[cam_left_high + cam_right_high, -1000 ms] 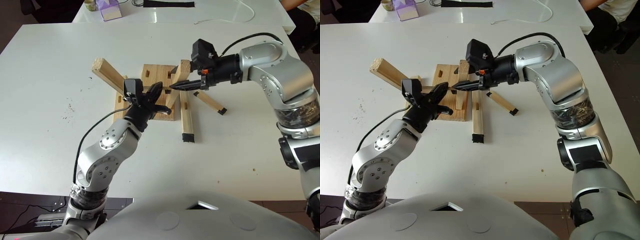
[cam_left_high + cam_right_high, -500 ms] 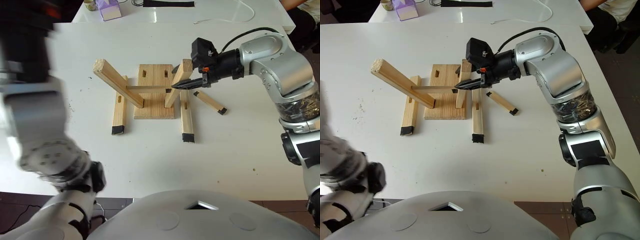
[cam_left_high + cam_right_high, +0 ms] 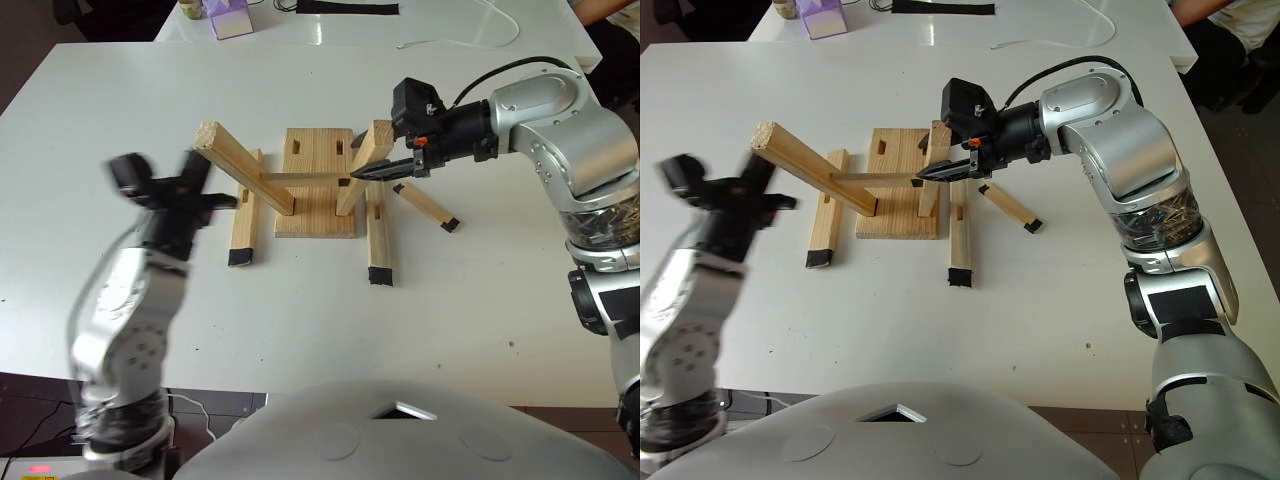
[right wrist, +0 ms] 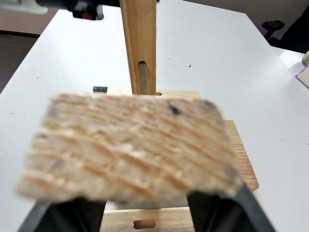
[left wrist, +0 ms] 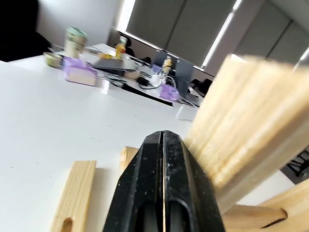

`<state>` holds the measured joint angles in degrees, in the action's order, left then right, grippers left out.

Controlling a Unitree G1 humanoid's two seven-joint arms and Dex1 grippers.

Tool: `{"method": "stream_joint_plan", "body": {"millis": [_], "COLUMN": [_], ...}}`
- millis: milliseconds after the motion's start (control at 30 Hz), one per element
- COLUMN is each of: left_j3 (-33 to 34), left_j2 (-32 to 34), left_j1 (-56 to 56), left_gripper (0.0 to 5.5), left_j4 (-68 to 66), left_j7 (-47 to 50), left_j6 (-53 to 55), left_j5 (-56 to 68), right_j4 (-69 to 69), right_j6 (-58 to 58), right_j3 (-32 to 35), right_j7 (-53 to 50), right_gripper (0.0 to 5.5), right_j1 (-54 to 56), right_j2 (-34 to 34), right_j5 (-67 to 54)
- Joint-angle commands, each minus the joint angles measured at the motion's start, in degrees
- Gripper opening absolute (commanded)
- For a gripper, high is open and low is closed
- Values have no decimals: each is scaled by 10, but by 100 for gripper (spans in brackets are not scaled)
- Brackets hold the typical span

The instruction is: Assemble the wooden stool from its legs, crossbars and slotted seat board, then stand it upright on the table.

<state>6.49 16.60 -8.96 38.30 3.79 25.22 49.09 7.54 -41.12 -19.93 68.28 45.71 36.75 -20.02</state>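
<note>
We see the pale, oblong wooden slotted seat board [image 3: 318, 210] lying flat in the middle of the white table [image 3: 480, 300]. Two thick pale wooden legs stand in it and lean outward. The left tilted leg [image 3: 238, 165] slants up toward the robot's left and the right tilted leg [image 3: 368, 150] leans the other way. A thin wooden crossbar [image 3: 300, 178] runs between them above the board. The right gripper [image 3: 362, 174] is clenched on the right tilted leg, with a black finger on each side of it in the right wrist view. The left gripper [image 5: 162, 150] hangs in the air to the left of the assembly, near the raised end of the left tilted leg, its two black fingers pressed together on nothing. Three more pieces with black-capped ends lie flat on the table: a loose slotted leg [image 3: 241, 235] just beside the board's left edge, a second loose leg [image 3: 377, 245] at the board's right edge, and a shorter wooden bar [image 3: 425, 203] farther right, slanting away. A purple box [image 3: 232, 20] sits on the neighbouring table behind.
</note>
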Motion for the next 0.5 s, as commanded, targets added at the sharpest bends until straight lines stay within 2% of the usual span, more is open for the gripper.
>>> {"method": "stream_joint_plan", "body": {"millis": [33,100,233,333,500], "left_j3": [-259,-234,-133,-64,-27], "left_j2": [-47,-62,-78,-61,-32], "left_j1": [6,13,50,31,7], "left_gripper": [0,0,0,0,0], "left_j4": [80,74,31,34,40], "left_j7": [-41,-25,18,23,0], "left_j6": [51,46,28,32,49], "left_j5": [-45,-42,-47,-8,31], "right_j4": [-9,-9,-1,27,52], "right_j6": [-21,-26,-32,-40,-32], "right_j3": [-57,-52,-41,-25,7], "right_j7": [44,37,22,9,-17], "right_gripper": [201,201,201,201,201], "right_j1": [20,14,-6,-37,-67], "right_j2": [-40,-42,-35,-12,-8], "right_j5": [-14,-15,-11,-12,-19]}}
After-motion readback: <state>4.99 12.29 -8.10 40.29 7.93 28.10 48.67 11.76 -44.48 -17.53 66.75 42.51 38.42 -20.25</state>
